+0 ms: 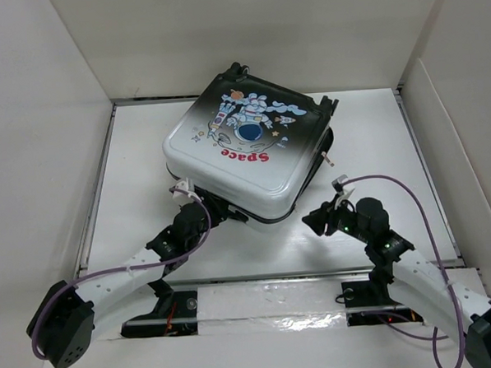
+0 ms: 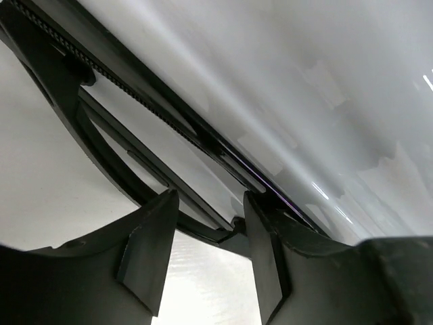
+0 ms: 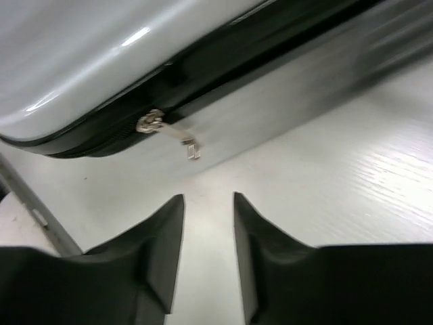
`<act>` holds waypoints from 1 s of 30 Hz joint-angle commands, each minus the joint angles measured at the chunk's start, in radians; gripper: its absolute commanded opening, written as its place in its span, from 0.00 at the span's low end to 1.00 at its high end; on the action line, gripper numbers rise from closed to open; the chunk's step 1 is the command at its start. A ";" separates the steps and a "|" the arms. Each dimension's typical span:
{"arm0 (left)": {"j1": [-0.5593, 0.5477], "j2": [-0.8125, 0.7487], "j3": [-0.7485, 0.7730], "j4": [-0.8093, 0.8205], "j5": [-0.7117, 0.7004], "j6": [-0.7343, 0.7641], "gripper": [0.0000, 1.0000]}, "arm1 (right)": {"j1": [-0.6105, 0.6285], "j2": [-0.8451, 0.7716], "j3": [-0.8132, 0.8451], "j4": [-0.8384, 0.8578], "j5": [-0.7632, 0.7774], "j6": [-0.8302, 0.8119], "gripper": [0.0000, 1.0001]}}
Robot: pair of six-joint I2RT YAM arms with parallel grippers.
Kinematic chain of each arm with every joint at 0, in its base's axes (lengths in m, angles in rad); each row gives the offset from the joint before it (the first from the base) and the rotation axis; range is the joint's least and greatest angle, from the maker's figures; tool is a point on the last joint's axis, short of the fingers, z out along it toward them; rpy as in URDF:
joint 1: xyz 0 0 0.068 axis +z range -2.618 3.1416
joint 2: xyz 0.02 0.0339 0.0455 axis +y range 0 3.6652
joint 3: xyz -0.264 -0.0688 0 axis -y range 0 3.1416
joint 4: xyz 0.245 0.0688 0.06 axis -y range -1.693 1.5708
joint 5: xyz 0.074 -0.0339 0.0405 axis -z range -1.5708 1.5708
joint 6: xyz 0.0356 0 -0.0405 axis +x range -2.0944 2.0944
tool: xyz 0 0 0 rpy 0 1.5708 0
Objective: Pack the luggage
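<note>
The luggage lies flat in the middle of the table, its black-to-white lid with the astronaut and red "Space" print facing up. The lid rests slightly askew over the black zipper rim. My left gripper is at the suitcase's near left edge. In the left wrist view it stands open just under the glossy shell and the black zipper rim, gripping nothing. My right gripper is off the near right corner, open and empty, a short way from the metal zipper pull.
White walls enclose the table on the left, back and right. A raised white strip runs along the near edge between the arm bases. Purple cables loop over both arms.
</note>
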 commanded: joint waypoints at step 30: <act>-0.109 0.051 0.068 -0.004 0.212 0.148 0.07 | 0.186 0.352 0.146 0.363 0.124 -0.193 0.28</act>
